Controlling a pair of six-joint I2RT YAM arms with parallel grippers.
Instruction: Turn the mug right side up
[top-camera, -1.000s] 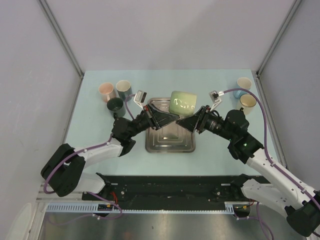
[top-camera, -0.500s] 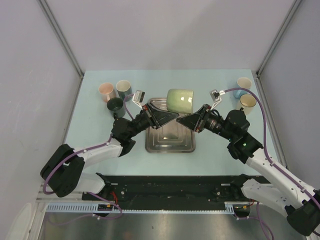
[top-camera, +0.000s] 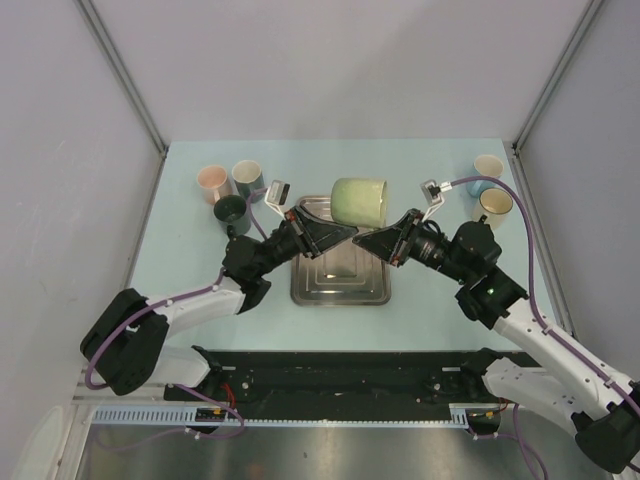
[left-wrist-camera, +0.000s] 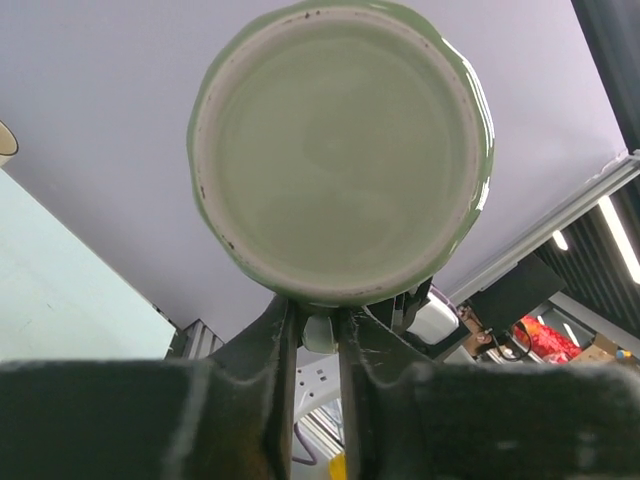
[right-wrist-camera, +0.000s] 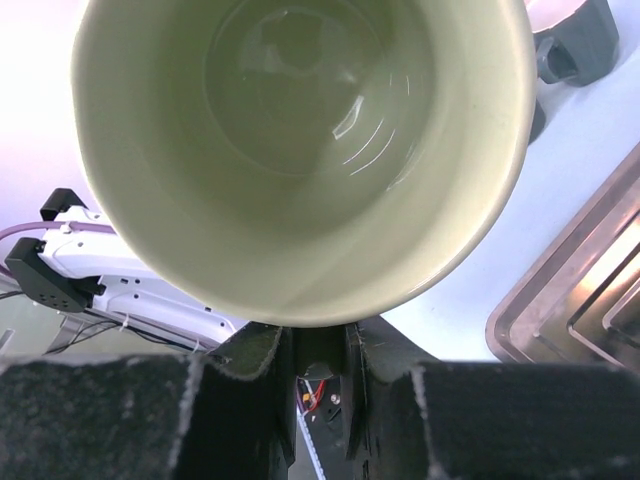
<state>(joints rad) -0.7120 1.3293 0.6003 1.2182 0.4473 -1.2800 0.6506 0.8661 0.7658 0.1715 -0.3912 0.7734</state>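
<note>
A green mug (top-camera: 358, 200) hangs on its side above the far edge of a metal tray (top-camera: 340, 290). The left gripper (left-wrist-camera: 318, 325) is clamped on the mug at its handle. The right gripper (right-wrist-camera: 320, 345) is clenched just under the rim, though whether it holds the mug is unclear. The glazed ceramic is probably heavy, slippery and breakable, so the handle looks like the best place to grip.

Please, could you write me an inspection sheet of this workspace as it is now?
Surface: pale blue table, metal tray at centre.
Job's things: green mug lifted over the tray's far edge, on its side, mouth toward the right arm.
Clutter: peach cup, teal cup, dark cup far left; far light blue cup, near cream cup far right.
Grippers: left gripper shut on the mug's handle; right gripper shut just under its rim.
Cables: purple cable along each arm.
Surroundings: grey walls, metal frame posts.
</note>
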